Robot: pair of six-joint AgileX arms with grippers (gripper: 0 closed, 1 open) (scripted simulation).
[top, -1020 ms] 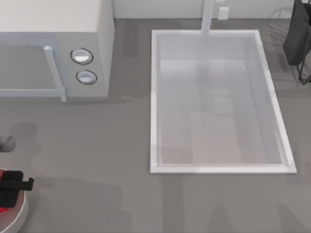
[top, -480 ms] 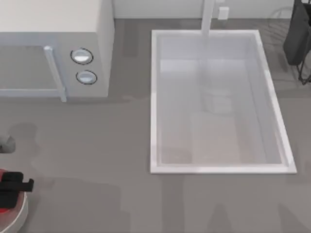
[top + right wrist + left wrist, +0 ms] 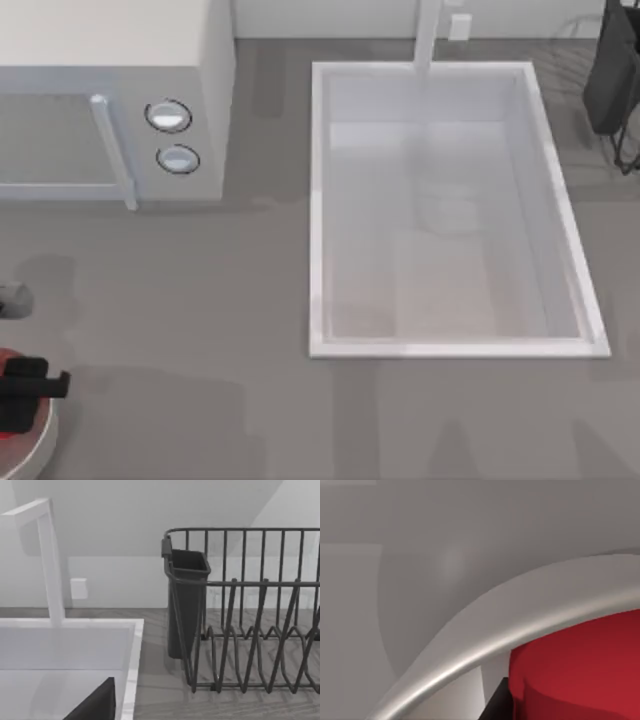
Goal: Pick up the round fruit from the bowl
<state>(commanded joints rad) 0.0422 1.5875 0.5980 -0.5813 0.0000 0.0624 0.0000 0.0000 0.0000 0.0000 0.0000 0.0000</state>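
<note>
Where the bowl [image 3: 38, 445] sits, left gripper [image 3: 25, 385] covers the round fruit [image 3: 580, 667].

Grey counter [image 3: 250, 300] carries microwave [image 3: 110, 100], bowl [image 3: 40, 450], seemingly inset sink [image 3: 318, 200].

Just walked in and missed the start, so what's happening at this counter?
The left arm's tool is down over the white bowl at the table's near left corner, right at the red round fruit inside it; whether it has gripped the fruit can't be told. The right arm is parked by the dish rack, beyond the sink. The microwave sits untouched.
</note>
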